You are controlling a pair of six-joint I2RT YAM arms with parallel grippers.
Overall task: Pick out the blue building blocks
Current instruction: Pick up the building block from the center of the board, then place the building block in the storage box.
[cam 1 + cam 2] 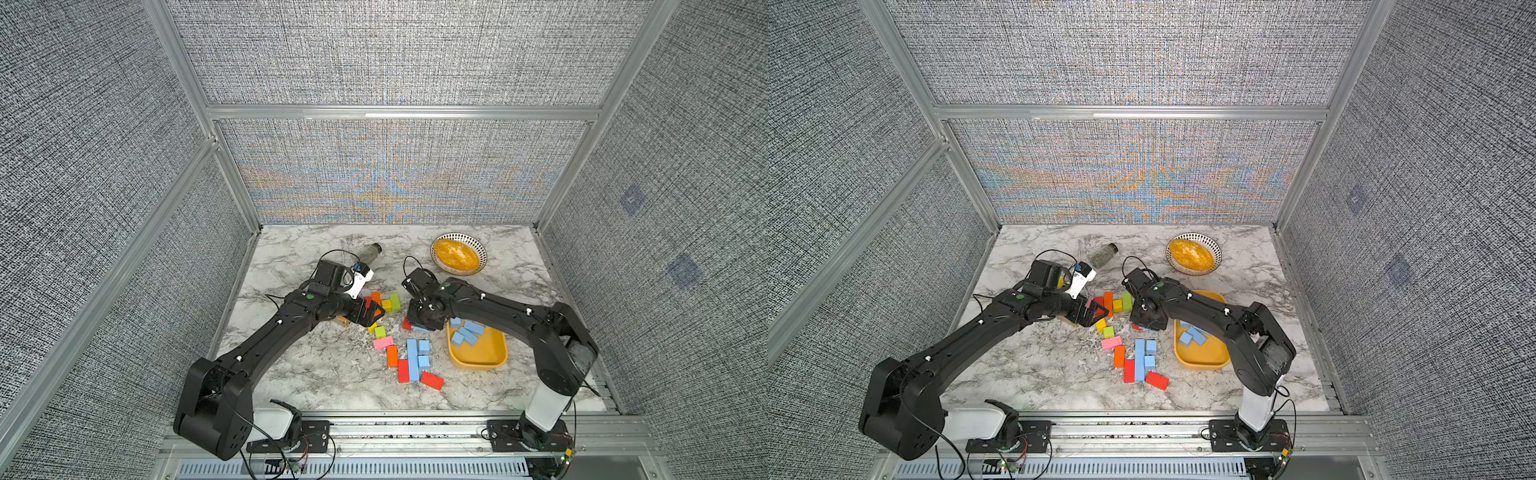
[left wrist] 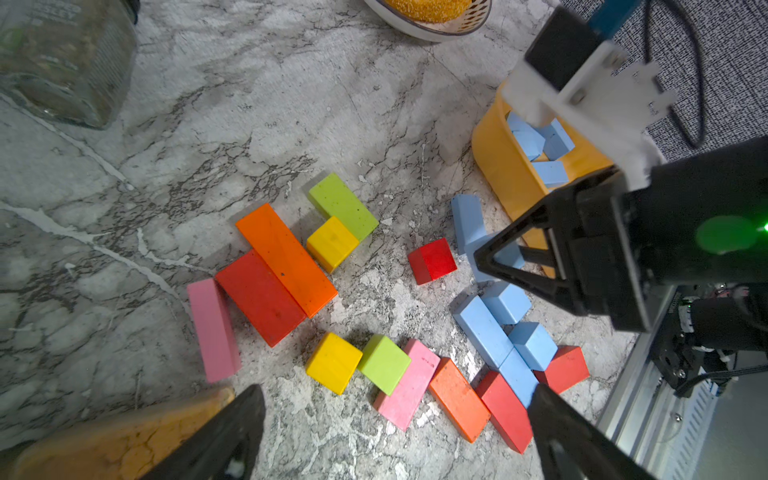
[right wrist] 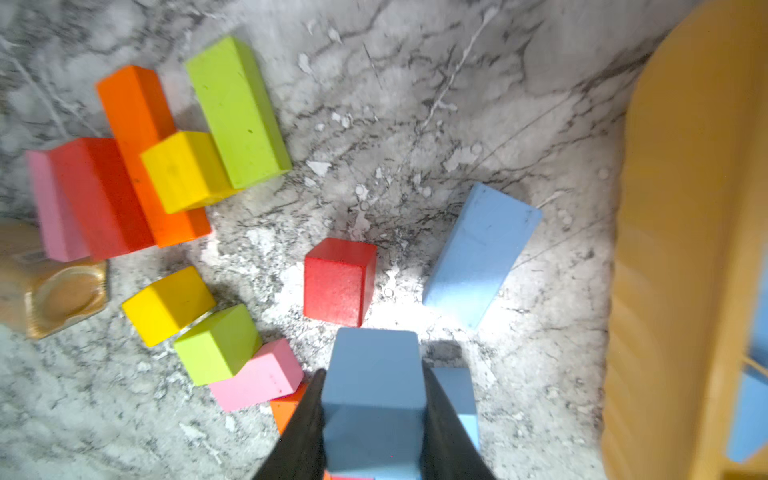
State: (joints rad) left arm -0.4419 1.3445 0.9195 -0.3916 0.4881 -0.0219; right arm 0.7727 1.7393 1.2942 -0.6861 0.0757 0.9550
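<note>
1. Red bars [image 1: 403, 371] lie nearest the robot's base on the counter [image 1: 316, 374]. They touch a cluster of loose blue blocks [image 1: 412, 359], which is two bars end to end with two cubes against their side.
2. To the left of that cluster are an orange bar [image 1: 392, 356], a pink bar [image 1: 383, 343] and a green cube [image 1: 380, 331].
3. To its right, a yellow tray [image 1: 482, 353] holds more blue blocks, piled at its far end.
4. Just past the cluster, beside the tray, the right hand [image 3: 372, 370] points down. Its fingers press both sides of a blue block [image 3: 374, 415].
5. Ahead of it in the right wrist view, a red cube [image 3: 338, 282] and a blue bar [image 3: 478, 253] lie flat and apart, the bar nearer the tray.
6. The left hand [image 2: 397, 388] hangs left of the right hand, its fingers wide apart and holding nothing.
7. Farther on, a second pink bar [image 2: 212, 328], red bar [image 2: 259, 297] and orange bar [image 2: 286, 257] lie side by side, touching. A yellow cube [image 2: 332, 243] sits against a green bar [image 2: 343, 205].
8. At the far end are a glass jar [image 1: 370, 253] and a patterned bowl [image 1: 483, 253] of orange-yellow grains.
</note>
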